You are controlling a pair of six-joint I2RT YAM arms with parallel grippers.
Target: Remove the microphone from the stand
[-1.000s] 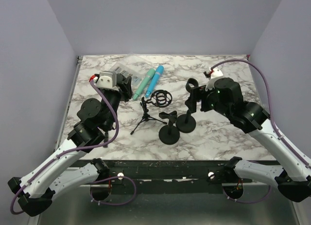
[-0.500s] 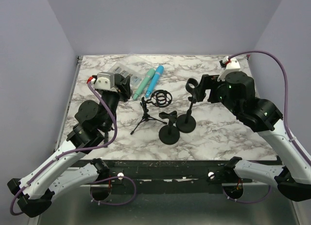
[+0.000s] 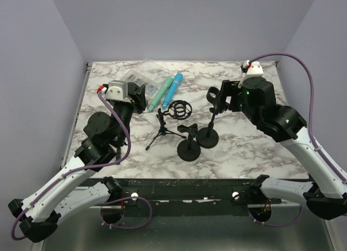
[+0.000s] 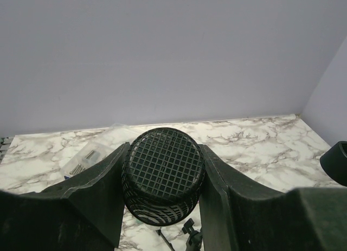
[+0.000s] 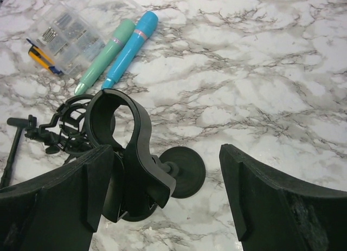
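My left gripper [image 3: 141, 94] is shut on a black microphone with a mesh head [image 4: 162, 167] and holds it above the table's left side; its body is hidden below the jaws [image 4: 162, 207]. The black stand [image 3: 207, 136] stands mid-table on its round base, and its ring clip [image 3: 214, 94] is empty. My right gripper [image 3: 222, 97] is open at the clip. In the right wrist view the clip [image 5: 123, 133] sits inside the jaws against the left finger [image 5: 65, 191], above the base [image 5: 184, 172]. The right gripper [image 5: 168, 199] holds nothing.
A second round-base stand [image 3: 188, 149], a small tripod [image 3: 161, 130] and a shock mount [image 3: 179, 108] stand left of the stand. A teal microphone [image 3: 159, 94], a blue microphone [image 3: 172, 88] and a clear parts box [image 3: 138, 77] lie at the back.
My right arm has lifted and swung back toward the rear right, its gripper staying open at the stand's clip. My left arm with the microphone has barely moved.
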